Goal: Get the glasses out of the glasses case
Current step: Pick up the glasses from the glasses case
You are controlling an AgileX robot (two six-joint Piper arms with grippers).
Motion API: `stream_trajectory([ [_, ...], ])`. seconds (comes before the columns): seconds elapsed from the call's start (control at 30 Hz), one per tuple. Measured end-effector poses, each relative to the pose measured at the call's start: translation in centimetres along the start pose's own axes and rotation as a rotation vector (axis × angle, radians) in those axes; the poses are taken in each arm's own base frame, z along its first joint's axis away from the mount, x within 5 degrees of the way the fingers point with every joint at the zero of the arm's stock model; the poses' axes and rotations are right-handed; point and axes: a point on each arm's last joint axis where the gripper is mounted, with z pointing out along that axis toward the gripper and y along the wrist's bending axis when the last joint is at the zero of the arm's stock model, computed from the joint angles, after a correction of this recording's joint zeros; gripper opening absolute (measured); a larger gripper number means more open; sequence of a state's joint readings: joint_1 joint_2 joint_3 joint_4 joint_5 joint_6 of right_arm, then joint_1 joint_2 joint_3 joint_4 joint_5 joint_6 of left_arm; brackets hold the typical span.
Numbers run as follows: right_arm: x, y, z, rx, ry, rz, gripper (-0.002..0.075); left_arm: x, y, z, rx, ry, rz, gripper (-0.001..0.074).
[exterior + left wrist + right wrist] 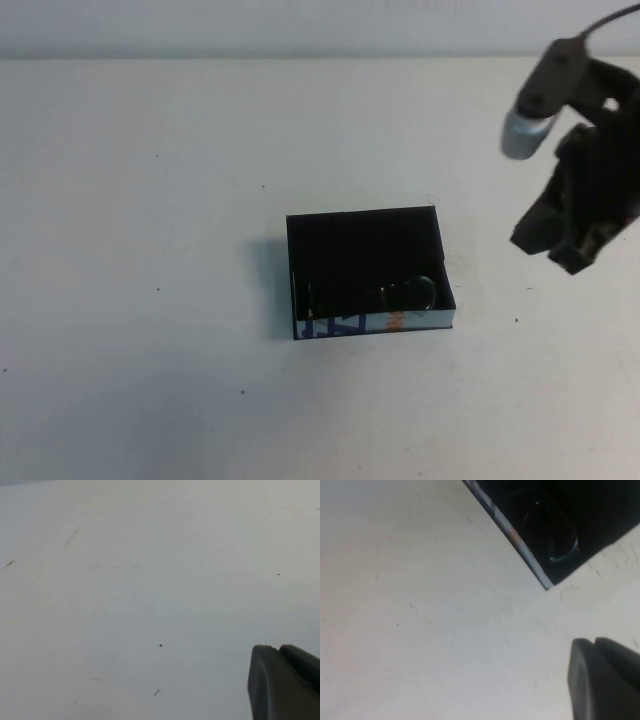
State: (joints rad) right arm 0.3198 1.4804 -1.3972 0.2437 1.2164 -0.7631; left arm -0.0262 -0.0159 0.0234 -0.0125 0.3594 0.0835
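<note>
The white table (150, 200) carries the glasses case (368, 270) near its middle, lying open with its printed white side facing the robot. The right gripper (565, 240) hangs above the table to the case's right, apart from it. The left gripper (280, 685) shows over bare tabletop. The glasses (405, 293) lie inside the case along its near wall.

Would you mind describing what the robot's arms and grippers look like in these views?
The right gripper, up at the table's right side beside the glasses case, is matte black and blocky, with a silver-grey cylindrical wrist camera and a thin grey cable above it. The left gripper appears only in its wrist view, as a dark, rounded plastic tip over bare table. No markings are visible on either.
</note>
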Motion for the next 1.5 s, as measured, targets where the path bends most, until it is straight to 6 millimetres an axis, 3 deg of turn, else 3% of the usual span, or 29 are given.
stream_trajectory([
  [0.17,-3.7,-0.2,3.9,-0.036,0.069,-0.236,0.0038,0.0,0.0,0.0,0.000,0.000,0.000,-0.0005],
  [0.37,-6.7,0.6,9.4,-0.098,0.143,-0.489,0.0265,0.0,0.0,0.0,0.000,0.000,0.000,-0.0005],
  [0.43,-7.4,1.0,11.0,-0.097,0.166,-0.550,0.0307,0.0,0.0,0.0,0.000,0.000,0.000,-0.0005],
  [0.67,-8.8,0.9,15.4,-0.109,0.195,-0.596,0.0298,0.0,0.0,0.0,0.000,0.000,0.000,-0.0005],
  [1.3,-8.9,-0.6,20.1,-0.049,0.181,-0.600,0.0293,0.0,0.0,0.0,0.000,0.000,0.000,-0.0005],
  [1.5,-8.7,-1.2,20.4,-0.034,0.181,-0.577,0.0293,0.0,0.0,0.0,0.000,0.000,0.000,-0.0005],
])
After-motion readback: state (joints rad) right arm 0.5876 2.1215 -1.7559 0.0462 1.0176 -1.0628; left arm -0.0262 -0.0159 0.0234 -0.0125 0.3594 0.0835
